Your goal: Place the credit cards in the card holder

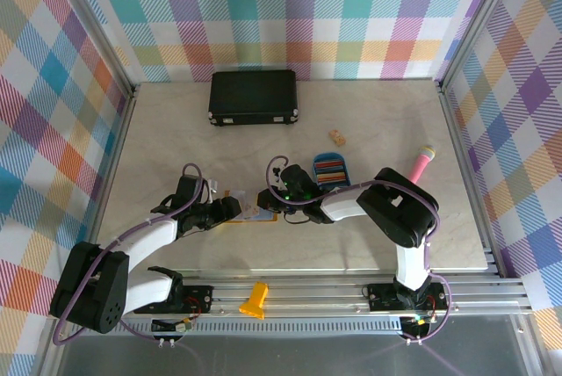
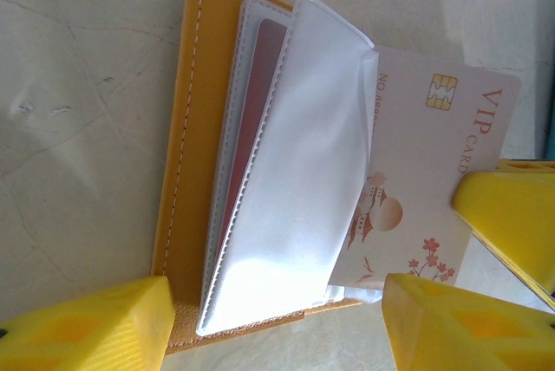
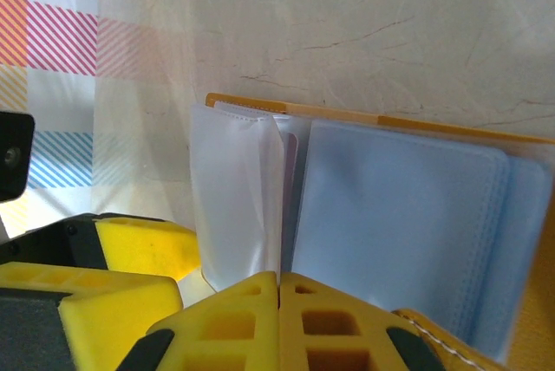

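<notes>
On the marble table (image 1: 176,130), clear sleeves half-hide the VIP card (image 2: 416,189) pinched by the right end effector (image 3: 279,302); left end effector (image 2: 277,323) released.

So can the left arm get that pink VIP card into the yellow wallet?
Probably yes. The VIP card already sits part way behind a clear sleeve of the open card holder, and the left gripper is open right beside it.

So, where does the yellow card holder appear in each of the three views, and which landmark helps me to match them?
Top external: the card holder lies near the table's front, between the two grippers.
Left wrist: it stands open, left of centre, clear sleeves fanned, a white VIP card beside them.
Right wrist: its yellow edge runs across the middle, above light blue pockets.
Shared landmark: the clear plastic sleeves, also seen from the right wrist.
</notes>
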